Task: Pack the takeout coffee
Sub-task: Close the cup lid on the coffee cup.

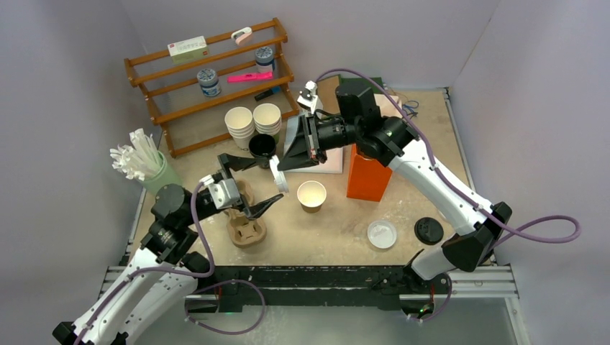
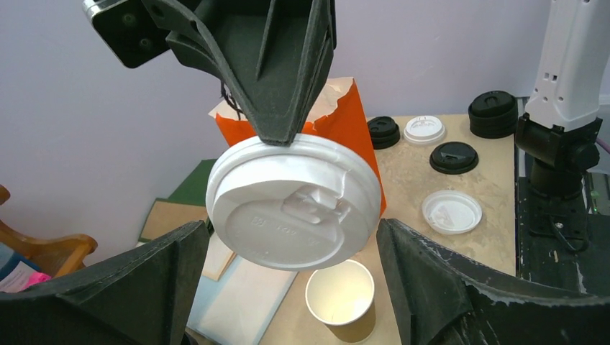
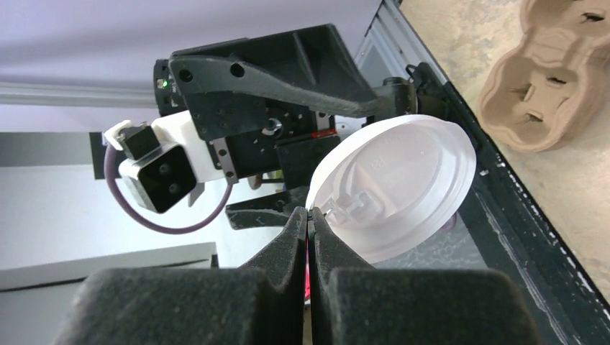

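Packing looks barely begun. One brown kraft cup (image 1: 311, 194) stands upright and uncovered near the middle of the tabletop, mouth up, close beside an orange paper bag (image 1: 368, 172). Its white lid (image 3: 395, 180) is not on it. The lid hangs in the air above the tabletop, left of the cup and above it, between the two arms.

The right gripper (image 3: 309, 214) has its fingers pressed together on the lid's rim. The left gripper (image 1: 265, 181) is spread wide, one finger on each side of the lid and very near its edge. I cannot tell whether they touch it.

The lid is round, so it has no long axis. It is tipped up close to upright, with its raised top and sip spout facing the left arm. It is not level over the cup.

A moulded pulp cup carrier (image 1: 247, 226) sits toward the near left of the tabletop, and the wells that show are empty. A second white lid (image 1: 382, 233) lies flat near the near edge.

By my judgement, three steps are left: level the lid, press it onto the cup, and seat the cup in the carrier.
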Controlling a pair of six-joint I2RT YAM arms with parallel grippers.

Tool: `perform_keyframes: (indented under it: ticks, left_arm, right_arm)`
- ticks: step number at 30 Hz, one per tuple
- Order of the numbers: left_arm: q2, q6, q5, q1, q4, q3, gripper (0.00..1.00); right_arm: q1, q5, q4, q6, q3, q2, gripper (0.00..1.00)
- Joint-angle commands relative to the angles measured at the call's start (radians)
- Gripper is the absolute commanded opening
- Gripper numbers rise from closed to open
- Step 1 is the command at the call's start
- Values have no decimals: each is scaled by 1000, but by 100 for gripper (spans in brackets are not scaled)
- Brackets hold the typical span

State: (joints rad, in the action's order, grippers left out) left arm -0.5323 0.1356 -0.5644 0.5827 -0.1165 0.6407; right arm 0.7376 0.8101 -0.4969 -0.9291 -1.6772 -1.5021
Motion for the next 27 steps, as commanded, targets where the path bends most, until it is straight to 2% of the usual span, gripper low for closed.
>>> perform_keyframes:
  ticks: [1, 27]
  left_arm:
    - [-20, 71, -6, -3, -14, 45, 93]
    - [-65, 130, -15, -4, -67, 73, 96]
  right_arm:
    - [-10, 87, 49, -29, -9, 20, 0]
    - [-11, 116, 98, -79, 34, 16, 0]
